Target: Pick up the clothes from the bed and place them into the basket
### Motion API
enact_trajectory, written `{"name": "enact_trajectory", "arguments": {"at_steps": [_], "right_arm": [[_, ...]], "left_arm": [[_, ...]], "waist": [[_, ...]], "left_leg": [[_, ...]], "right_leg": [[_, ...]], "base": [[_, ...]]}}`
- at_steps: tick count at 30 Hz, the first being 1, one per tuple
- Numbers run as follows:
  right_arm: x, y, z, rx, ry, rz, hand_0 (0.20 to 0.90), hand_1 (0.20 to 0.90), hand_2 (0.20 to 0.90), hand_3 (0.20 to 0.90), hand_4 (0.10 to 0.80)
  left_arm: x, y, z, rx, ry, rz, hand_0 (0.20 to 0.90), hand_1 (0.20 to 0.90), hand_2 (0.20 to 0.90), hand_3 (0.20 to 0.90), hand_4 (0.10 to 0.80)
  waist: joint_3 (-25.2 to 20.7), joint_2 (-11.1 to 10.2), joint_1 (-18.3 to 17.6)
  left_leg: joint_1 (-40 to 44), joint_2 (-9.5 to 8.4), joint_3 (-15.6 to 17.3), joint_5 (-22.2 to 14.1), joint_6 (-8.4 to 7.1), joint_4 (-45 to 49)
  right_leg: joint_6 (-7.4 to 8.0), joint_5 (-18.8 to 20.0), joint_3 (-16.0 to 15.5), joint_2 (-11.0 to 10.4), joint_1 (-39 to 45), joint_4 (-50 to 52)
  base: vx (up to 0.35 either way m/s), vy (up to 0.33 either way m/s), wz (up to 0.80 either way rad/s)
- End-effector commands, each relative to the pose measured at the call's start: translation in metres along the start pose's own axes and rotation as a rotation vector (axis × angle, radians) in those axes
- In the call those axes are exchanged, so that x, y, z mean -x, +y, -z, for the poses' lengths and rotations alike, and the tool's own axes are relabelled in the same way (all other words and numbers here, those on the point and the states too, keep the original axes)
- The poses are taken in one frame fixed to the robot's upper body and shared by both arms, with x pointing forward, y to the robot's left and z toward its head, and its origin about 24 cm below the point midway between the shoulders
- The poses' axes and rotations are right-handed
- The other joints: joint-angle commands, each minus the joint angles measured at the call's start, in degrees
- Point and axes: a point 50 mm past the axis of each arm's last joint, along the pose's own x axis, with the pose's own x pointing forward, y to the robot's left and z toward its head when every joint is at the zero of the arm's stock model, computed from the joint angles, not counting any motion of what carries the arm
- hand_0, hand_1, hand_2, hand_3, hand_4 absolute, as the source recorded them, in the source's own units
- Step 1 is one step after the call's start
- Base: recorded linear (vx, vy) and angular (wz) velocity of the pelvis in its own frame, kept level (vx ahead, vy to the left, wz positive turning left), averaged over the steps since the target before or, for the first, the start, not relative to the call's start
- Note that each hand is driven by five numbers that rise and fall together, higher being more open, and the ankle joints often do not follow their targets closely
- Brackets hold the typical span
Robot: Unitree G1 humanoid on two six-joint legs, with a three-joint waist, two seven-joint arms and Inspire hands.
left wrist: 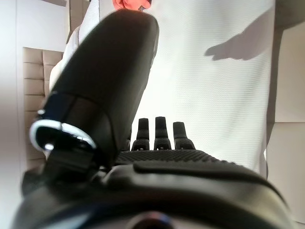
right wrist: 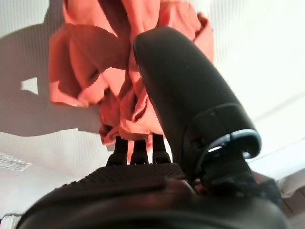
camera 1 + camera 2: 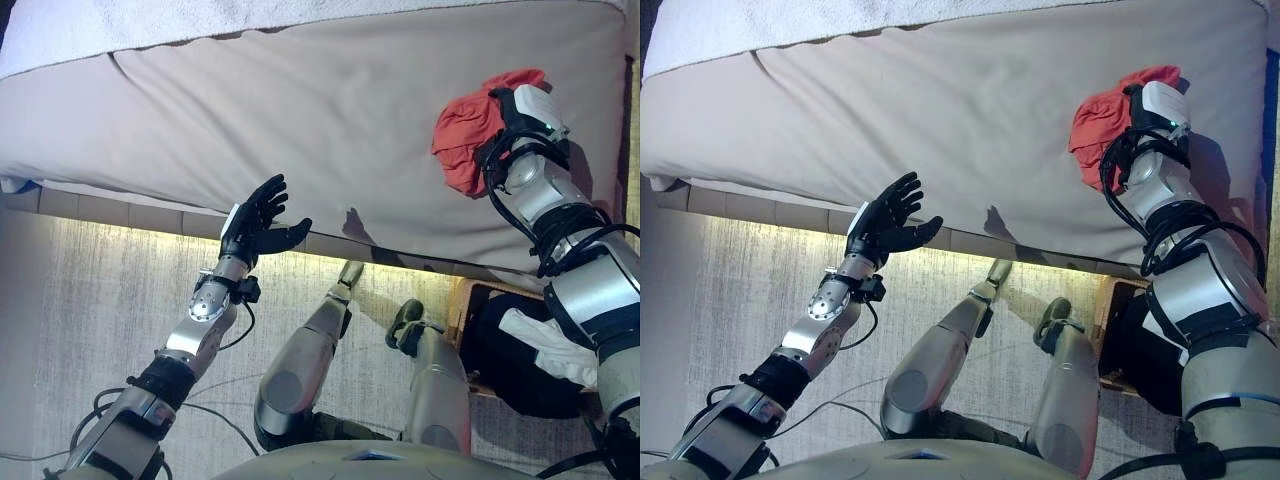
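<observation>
**One red garment at the right hand, basket down on the right**

One crumpled orange-red cloth garment (image 3: 468, 135) is bunched at the right hand (image 2: 157, 124), over the right side of the beige mattress bed (image 3: 330, 110). From the wrist view the fingers and thumb look open against the fabric, so I wouldn't call that a grip. Loose folds lie off to the side, so I'd lift it clear before swinging, otherwise the trailing bit could drag on the bed edge.

The dark-lined wooden basket (image 3: 500, 350) sits on the floor near the bed's right corner, with a white cloth item (image 3: 545, 345) already inside. The right arm partly covers it, so the drop needs care.

The left hand (image 3: 258, 222) hovers by the bed edge with fingers spread, holding nothing.
</observation>
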Motion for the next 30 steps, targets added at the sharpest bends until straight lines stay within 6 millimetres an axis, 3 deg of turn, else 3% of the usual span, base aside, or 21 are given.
{"name": "enact_trajectory", "arguments": {"at_steps": [1, 9, 10, 11, 12, 20, 27, 28, 30], "right_arm": [[-0.011, -0.061, -0.029, 0.027, -0.065, 0.18, 0.9, 0.9, 0.9, 0.9, 0.8], [-0.013, -0.068, -0.013, 0.184, 0.098, 0.049, 0.9, 0.9, 0.9, 0.9, 0.8], [-0.014, -0.067, -0.012, 0.191, 0.116, 0.022, 0.738, 0.738, 0.738, 0.711, 0.611], [-0.014, -0.067, -0.011, 0.202, 0.13, 0.008, 0.328, 0.328, 0.328, 0.233, 0.133], [-0.014, -0.068, -0.009, 0.196, 0.137, 0.007, 0.3, 0.3, 0.3, 0.2, 0.1], [-0.013, -0.064, -0.003, 0.068, 0.137, 0.093, 0.3, 0.3, 0.3, 0.2, 0.1], [-0.009, -0.053, 0.01, -0.083, 0.099, 0.16, 0.3, 0.3, 0.3, 0.2, 0.1], [-0.009, -0.056, 0.011, -0.105, 0.088, 0.173, 0.3, 0.3, 0.3, 0.2, 0.1], [-0.007, -0.057, 0.018, -0.142, 0.068, 0.182, 0.3, 0.3, 0.3, 0.2, 0.1]], "left_arm": [[0.003, -0.005, -0.042, 0.018, -0.245, 0.05, 0.9, 0.9, 0.9, 0.9, 0.8], [0.009, -0.004, -0.05, 0.041, -0.28, 0.046, 0.9, 0.9, 0.9, 0.9, 0.8], [0.01, -0.005, -0.051, 0.039, -0.284, 0.05, 0.9, 0.9, 0.9, 0.9, 0.8], [0.01, -0.006, -0.052, 0.037, -0.287, 0.054, 0.9, 0.9, 0.9, 0.9, 0.8], [0.009, -0.006, -0.054, 0.036, -0.287, 0.056, 0.9, 0.9, 0.9, 0.9, 0.8], [0.009, -0.006, -0.054, 0.021, -0.282, 0.069, 0.9, 0.9, 0.9, 0.9, 0.8], [0.005, -0.003, -0.049, 0.004, -0.258, 0.053, 0.9, 0.9, 0.9, 0.9, 0.8], [0.004, -0.001, -0.05, 0.001, -0.258, 0.046, 0.9, 0.9, 0.9, 0.9, 0.8], [0.004, 0.002, -0.048, -0.013, -0.236, 0.033, 0.9, 0.9, 0.9, 0.9, 0.8]], "waist": [[-1.9, 0.5, 0.8], [-1.9, 1.7, 2.2], [-1.9, 1.8, 2.4], [-1.9, 1.8, 2.5], [-1.9, 1.8, 2.6], [-1.9, 0.7, 1.9], [-1.9, -2.0, -0.9], [-1.9, -2.4, -1.6], [-1.9, -3.5, -2.8]], "left_leg": [[-4.0, 1.13, 2.1, -10.3, 2.48, 8.7], [-12.4, 0.49, 2.4, -10.6, 3.38, 13.4], [-13.3, 0.53, 2.5, -10.9, 3.46, 14.4], [-14.5, 0.56, 2.6, -11.2, 3.6, 15.5], [-14.9, 0.57, 2.7, -11.5, 3.82, 16.3], [-12.7, 1.07, 2.8, -13.1, 4.12, 17.1], [-0.2, 3.16, 4.2, -13.3, 3.61, 10.4], [1.2, 3.56, 4.3, -11.7, 3.6, 8.7], [6.4, 4.31, 5.2, -11.9, 3.44, 6.2]], "right_leg": [[-1.41, -1.4, 0.8, 2.4, -1.1, 1.4], [-1.95, -2.1, 0.7, 2.7, -9.9, 6.4], [-2.05, -2.3, 0.7, 2.7, -10.7, 7.1], [-2.17, -2.4, 0.7, 2.7, -11.8, 8.0], [-2.27, -2.5, 0.7, 2.8, -12.3, 8.4], [-2.35, -2.3, 0.5, 3.3, -9.6, 7.7], [-1.29, -0.4, 1.2, 3.3, 2.7, -1.4], [-1.41, 1.4, 1.0, 3.4, 4.1, -3.6], [-0.77, 2.4, 1.8, 3.6, 9.2, -7.6]], "base": [[-0.012, -0.019, 0.13], [-0.037, -0.023, 0.09], [-0.045, -0.02, 0.03], [-0.046, -0.029, 0.02], [-0.046, -0.03, 0.01], [-0.001, 0.001, -0.02], [0.03, 0.046, -0.1], [0.019, 0.085, -0.32], [0.064, 0.075, -0.37]]}}
